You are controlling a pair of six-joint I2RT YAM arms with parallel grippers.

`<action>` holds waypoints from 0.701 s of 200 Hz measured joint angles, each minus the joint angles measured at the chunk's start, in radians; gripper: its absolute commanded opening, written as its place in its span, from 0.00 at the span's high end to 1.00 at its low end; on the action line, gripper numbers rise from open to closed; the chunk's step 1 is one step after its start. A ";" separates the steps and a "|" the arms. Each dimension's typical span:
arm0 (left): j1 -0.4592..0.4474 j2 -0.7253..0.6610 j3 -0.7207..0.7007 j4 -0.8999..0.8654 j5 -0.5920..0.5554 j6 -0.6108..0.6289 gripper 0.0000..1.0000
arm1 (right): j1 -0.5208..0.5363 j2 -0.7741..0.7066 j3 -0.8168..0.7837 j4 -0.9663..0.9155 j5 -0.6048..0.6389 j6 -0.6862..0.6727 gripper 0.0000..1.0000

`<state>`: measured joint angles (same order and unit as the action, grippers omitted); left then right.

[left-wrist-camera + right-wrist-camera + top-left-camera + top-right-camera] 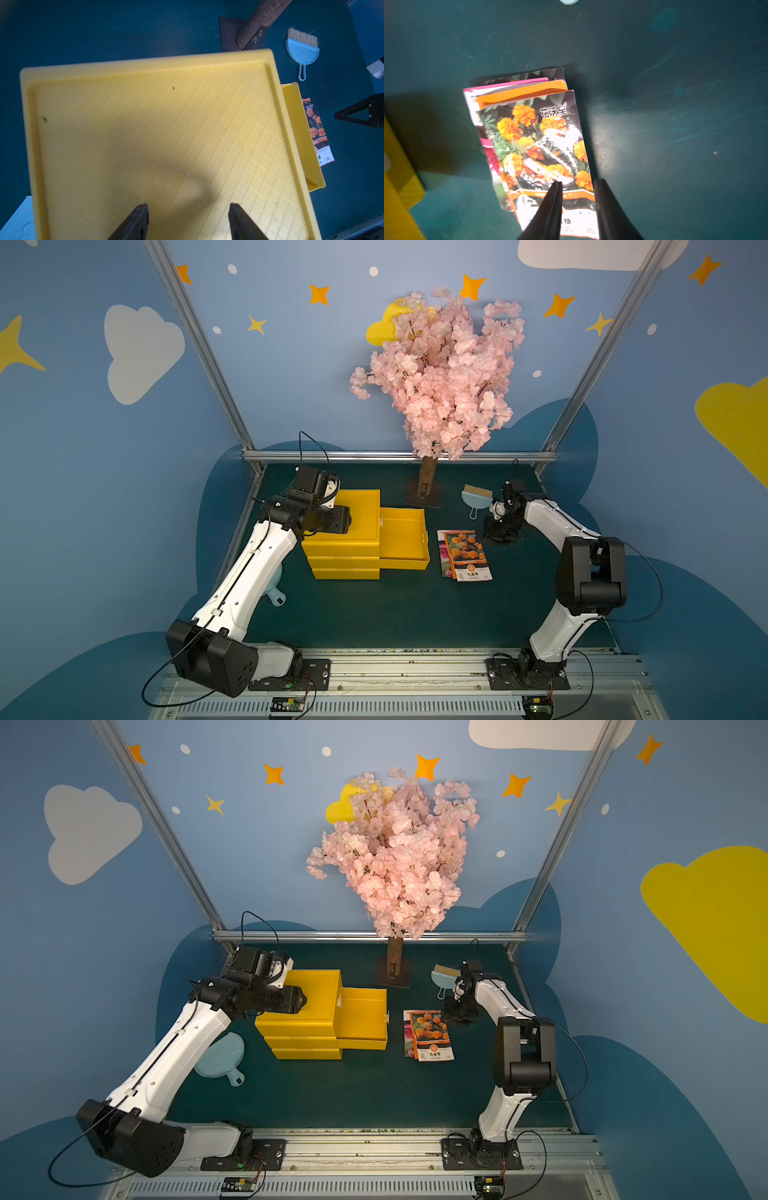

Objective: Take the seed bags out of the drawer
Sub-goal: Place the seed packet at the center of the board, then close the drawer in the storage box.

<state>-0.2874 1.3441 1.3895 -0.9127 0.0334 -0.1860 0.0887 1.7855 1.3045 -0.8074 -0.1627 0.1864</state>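
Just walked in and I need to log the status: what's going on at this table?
The top drawer of the yellow cabinet stands pulled open and looks empty. The seed bags lie in a loose stack on the green mat beside it, with the marigold packet on top. The right tool hovers by the stack, jaws apart, gripping nothing. The left tool hangs open above the cabinet's top.
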 measured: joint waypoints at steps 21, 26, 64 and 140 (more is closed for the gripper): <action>0.000 0.000 0.000 0.000 0.000 0.000 0.34 | 0.010 -0.006 -0.003 0.008 0.018 0.010 0.58; 0.000 0.000 0.000 0.000 -0.001 0.000 0.34 | 0.013 -0.013 -0.008 0.013 0.018 0.013 0.57; -0.001 -0.003 -0.003 0.001 -0.004 -0.001 0.34 | 0.059 -0.116 -0.068 0.055 -0.023 0.039 0.51; -0.001 -0.013 -0.014 0.008 -0.007 -0.001 0.34 | 0.239 -0.241 -0.134 0.143 -0.145 0.134 0.46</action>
<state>-0.2882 1.3312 1.3758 -0.9051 0.0261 -0.1871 0.3279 1.5444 1.1702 -0.6640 -0.3077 0.3206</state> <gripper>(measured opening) 0.657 0.539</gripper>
